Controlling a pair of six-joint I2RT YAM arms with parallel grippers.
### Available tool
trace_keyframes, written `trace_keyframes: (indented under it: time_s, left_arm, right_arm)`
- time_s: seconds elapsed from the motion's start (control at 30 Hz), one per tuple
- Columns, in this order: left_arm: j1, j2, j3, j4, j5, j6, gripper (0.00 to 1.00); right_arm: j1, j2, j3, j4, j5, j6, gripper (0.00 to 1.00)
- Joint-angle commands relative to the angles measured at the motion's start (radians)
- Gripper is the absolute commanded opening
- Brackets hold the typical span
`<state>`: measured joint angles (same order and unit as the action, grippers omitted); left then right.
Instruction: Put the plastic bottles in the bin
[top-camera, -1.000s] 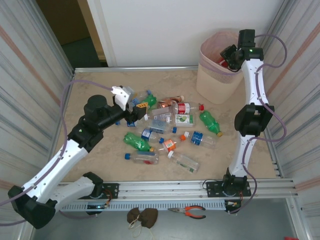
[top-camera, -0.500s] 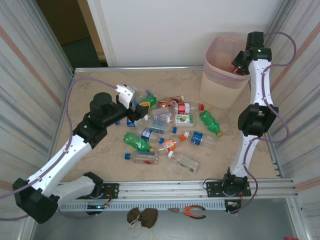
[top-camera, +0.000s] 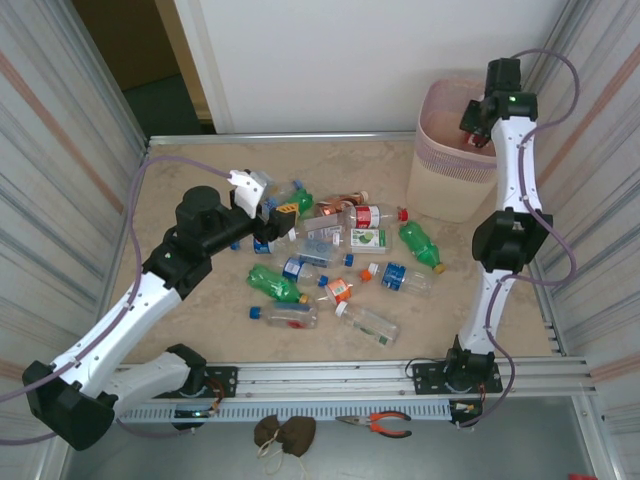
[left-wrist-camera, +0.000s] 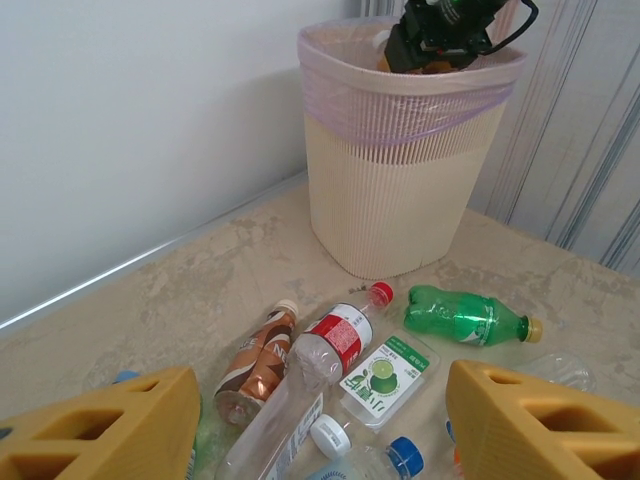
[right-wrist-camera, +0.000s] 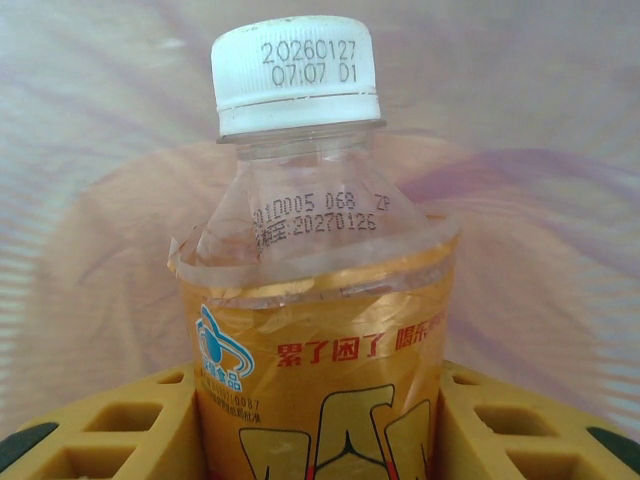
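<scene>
My right gripper (top-camera: 478, 117) hangs over the mouth of the beige bin (top-camera: 448, 185), shut on an orange-labelled bottle (right-wrist-camera: 315, 300) with a white cap; pink liner lies behind it. The left wrist view shows that gripper (left-wrist-camera: 440, 30) above the bin (left-wrist-camera: 400, 190). My left gripper (top-camera: 275, 212) is open above the left of the bottle pile, its yellow fingers (left-wrist-camera: 105, 430) wide apart and holding nothing. Below it lie a brown bottle (left-wrist-camera: 255, 365), a red-labelled bottle (left-wrist-camera: 340, 340), a lime-labelled bottle (left-wrist-camera: 388, 375) and a green bottle (left-wrist-camera: 465, 315). Several more bottles (top-camera: 330, 270) litter the table's middle.
Corrugated metal walls close in both sides, with a white wall behind. Orange-handled pliers (top-camera: 385, 424) and a brown lump (top-camera: 283, 432) lie in front of the rail at the near edge. Bare table (top-camera: 190, 180) stretches at the far left.
My right gripper has shifted right and stayed over the bin with the bottle; the bin has slid slightly right. The left gripper has stayed over the pile.
</scene>
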<state>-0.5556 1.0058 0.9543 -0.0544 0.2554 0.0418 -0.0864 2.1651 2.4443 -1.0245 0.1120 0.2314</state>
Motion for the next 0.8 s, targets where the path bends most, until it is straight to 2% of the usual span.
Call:
trace_keyframes:
  time_s: [0.0, 0.4, 0.77]
  left_arm:
    - [0.012, -0.015, -0.005, -0.012, -0.034, 0.020, 0.66]
    - [0.018, 0.048, 0.026, -0.130, -0.073, 0.035, 0.66]
    - [0.040, 0.140, 0.042, -0.273, -0.154, -0.042, 0.65]
  right_arm:
    - [0.015, 0.046, 0.042, 0.023, -0.089, -0.047, 0.47]
    - [0.035, 0.180, 0.038, 0.020, -0.096, -0.005, 0.51]
    - [0.037, 0.281, 0.035, 0.003, -0.107, -0.009, 0.58]
